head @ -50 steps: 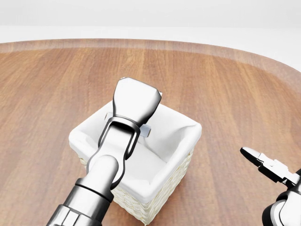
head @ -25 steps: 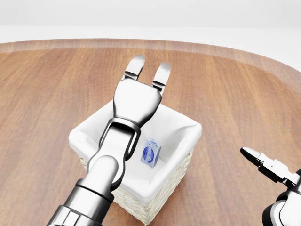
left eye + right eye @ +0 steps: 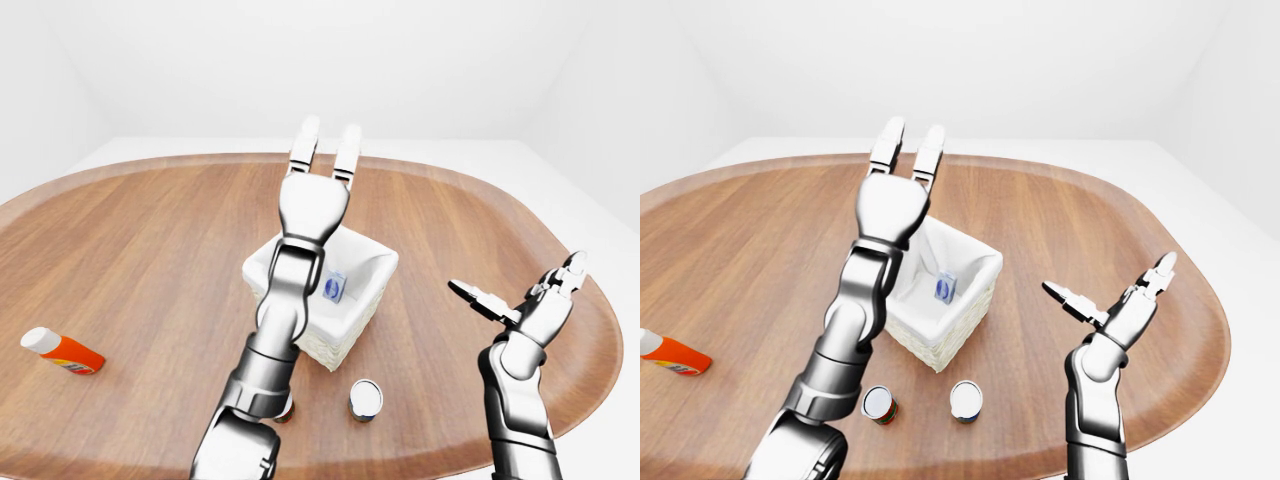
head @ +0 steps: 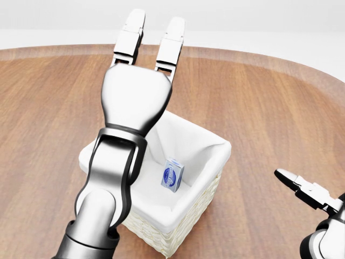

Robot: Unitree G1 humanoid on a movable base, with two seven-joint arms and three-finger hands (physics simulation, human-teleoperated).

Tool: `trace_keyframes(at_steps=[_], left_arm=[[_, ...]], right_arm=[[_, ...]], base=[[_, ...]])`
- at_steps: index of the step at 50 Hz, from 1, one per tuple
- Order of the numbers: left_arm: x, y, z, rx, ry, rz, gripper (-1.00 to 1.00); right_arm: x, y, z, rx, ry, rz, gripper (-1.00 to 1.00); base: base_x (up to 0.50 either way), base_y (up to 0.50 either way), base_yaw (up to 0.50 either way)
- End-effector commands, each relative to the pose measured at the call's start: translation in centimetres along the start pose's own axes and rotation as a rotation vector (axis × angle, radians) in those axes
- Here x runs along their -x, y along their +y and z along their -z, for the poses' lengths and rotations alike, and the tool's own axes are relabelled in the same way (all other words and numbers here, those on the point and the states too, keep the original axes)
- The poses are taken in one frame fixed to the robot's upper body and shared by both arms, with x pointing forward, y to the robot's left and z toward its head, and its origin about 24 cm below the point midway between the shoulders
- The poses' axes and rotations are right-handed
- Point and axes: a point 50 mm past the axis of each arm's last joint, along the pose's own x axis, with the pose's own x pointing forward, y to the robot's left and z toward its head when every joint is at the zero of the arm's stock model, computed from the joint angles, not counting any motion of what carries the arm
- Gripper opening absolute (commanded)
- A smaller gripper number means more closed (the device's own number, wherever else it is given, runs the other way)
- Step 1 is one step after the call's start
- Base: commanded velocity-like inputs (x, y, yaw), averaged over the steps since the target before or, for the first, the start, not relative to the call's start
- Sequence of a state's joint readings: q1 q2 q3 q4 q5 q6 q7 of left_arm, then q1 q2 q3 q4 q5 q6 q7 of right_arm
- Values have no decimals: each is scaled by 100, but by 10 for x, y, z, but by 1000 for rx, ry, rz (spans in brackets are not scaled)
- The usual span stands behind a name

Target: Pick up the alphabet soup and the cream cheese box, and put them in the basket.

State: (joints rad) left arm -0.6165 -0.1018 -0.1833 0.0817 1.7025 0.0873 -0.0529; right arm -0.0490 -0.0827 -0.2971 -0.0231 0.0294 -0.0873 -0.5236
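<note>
The cream cheese box, small, blue and white, lies inside the white-lined wicker basket, near its right wall. My left hand is raised above the basket, open, its fingers stretched out and holding nothing. In the right-eye view two cans stand on the table below the basket: one with a red label, which may be the alphabet soup, and a plain silver one. My right hand hovers open and empty to the right of the basket.
An orange bottle with a white cap lies at the far left of the oval wooden table. My left forearm crosses over the basket's left side and hides part of the red-labelled can in the left-eye view.
My left hand opened over the basket and let the cream cheese box drop in. It then rose higher with its fingers spread. The right hand stayed still.
</note>
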Motion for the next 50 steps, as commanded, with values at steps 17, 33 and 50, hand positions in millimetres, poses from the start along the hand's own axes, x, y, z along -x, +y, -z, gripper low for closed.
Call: trace_keyframes(at_steps=[17,33,50], left_arm=[[4,96,38,37,105,-507,100],[9,117,71,3,152,-570,100],[19,126,102,-62,199,-579,100]], right_arm=[[1,1,-1,7,-10,-4,100],[0,0,-3,-5,-10,1,100],[1,0,1,6,1,0,100]], base=[[0,0,0],[0,0,0],[0,0,0]])
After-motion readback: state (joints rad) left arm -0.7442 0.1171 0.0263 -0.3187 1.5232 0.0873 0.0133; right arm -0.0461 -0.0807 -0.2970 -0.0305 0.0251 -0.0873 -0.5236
